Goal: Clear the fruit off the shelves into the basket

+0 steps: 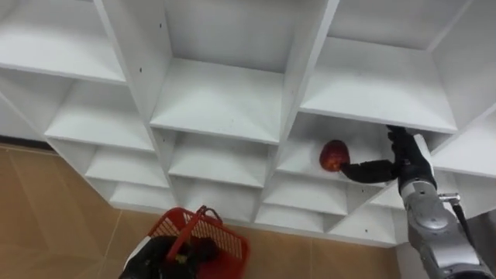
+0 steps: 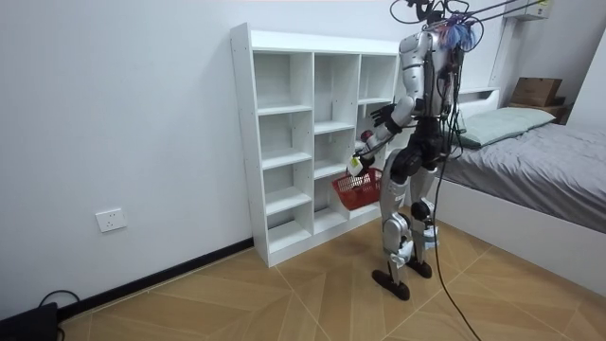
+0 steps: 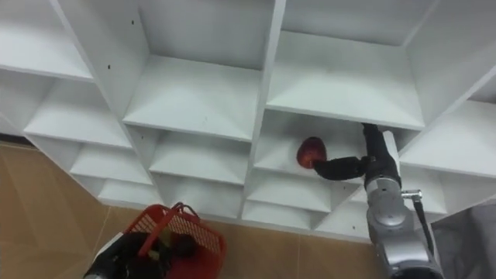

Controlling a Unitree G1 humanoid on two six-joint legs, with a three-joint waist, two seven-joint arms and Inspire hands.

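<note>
A white open shelving unit [image 2: 312, 142], three columns wide, stands against a plain white wall [image 2: 123, 114] in an evenly lit bedroom. The light wood floor [image 2: 284, 303] is laid in a herringbone pattern and edged by a dark skirting board [image 2: 151, 281]; a white socket [image 2: 111, 220] sits low on the wall. At the room view's right, a grey-covered bed [image 2: 559, 180] carries a pale pillow [image 2: 507, 123], a cardboard box [image 2: 536, 91] behind it.

Right robot hand [image 1: 397, 159] reaches forward, fingers outstretched; left robot hand [image 1: 167, 254] sits low, curled.
</note>
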